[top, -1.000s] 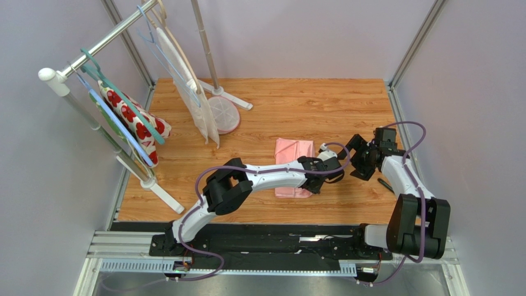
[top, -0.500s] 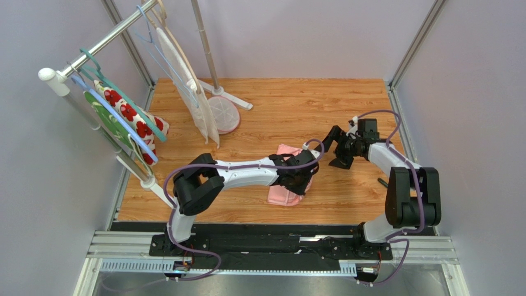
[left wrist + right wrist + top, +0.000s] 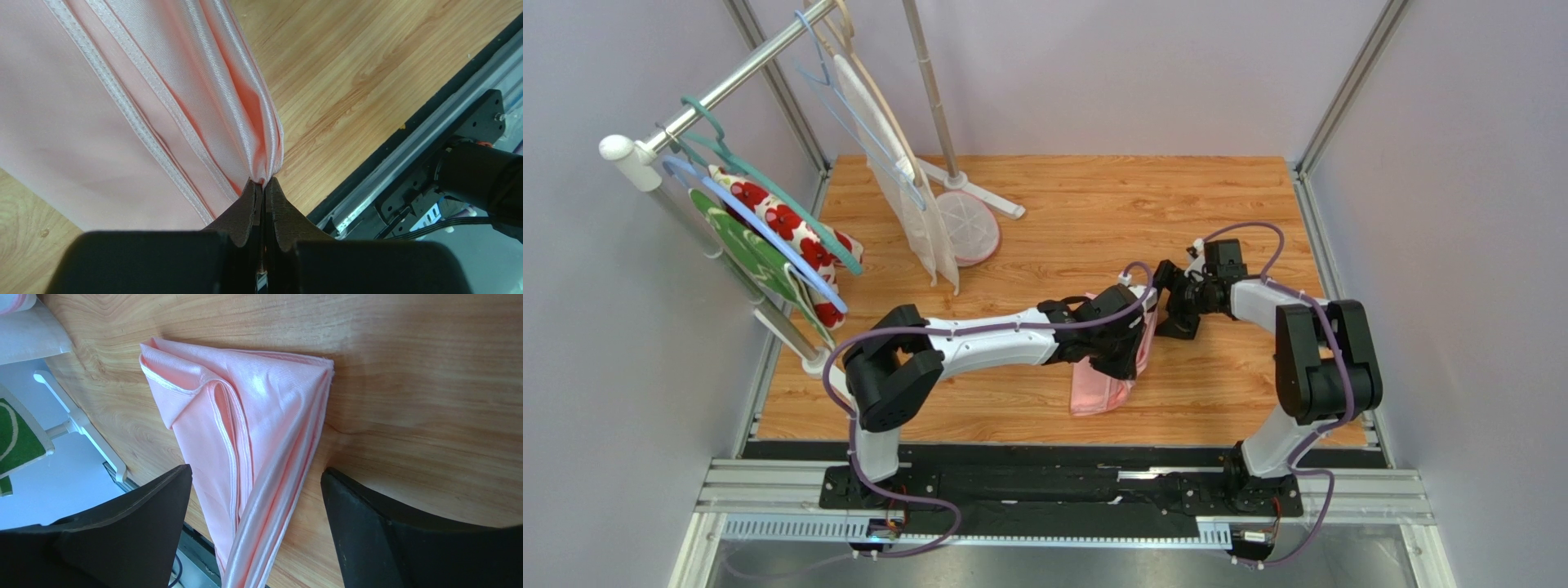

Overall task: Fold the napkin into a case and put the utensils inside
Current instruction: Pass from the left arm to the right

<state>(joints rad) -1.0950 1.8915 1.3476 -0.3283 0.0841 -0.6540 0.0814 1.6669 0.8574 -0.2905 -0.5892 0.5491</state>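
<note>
Firmly, left fingers (image 3: pixel 243 213) pinching napkin (image 3: pixel 110 92), arm (image 3: pixel 1001 343) outstretched

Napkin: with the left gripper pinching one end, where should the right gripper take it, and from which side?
The napkin's curled corner resting on the table, away from the left gripper's pinch. Its hems lift off the wood there, so one finger could likely slip under. Bring the open right gripper in low from that side.

napkin (image 3: pixel 245 435): soft pink cloth, satin sheen, stitched hems
bench (image 3: pixel 399 386): wood grain, smooth, faint gloss
right tool (image 3: pixel 255 474): matt black, plastic-looking
left tool (image 3: pixel 263 188): matt dark, slightly rough
</note>
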